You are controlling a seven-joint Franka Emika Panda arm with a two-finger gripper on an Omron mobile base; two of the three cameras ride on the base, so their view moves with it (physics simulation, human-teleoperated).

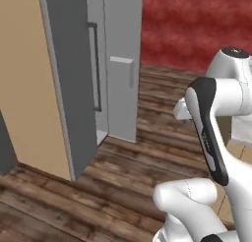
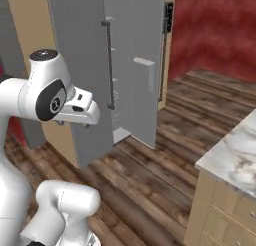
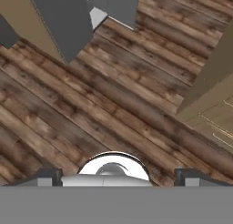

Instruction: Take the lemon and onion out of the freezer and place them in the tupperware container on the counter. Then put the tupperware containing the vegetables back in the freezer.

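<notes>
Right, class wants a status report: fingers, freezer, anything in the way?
Fingers open, empty, over wood floor. Freezer door ajar, handle untouched. Path to it looks clear.

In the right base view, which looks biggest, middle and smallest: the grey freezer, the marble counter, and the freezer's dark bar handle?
1. The freezer, by far the largest.
2. The counter; it runs off the picture's edge, so less of it shows.
3. The handle, a thin bar, smallest.
</notes>
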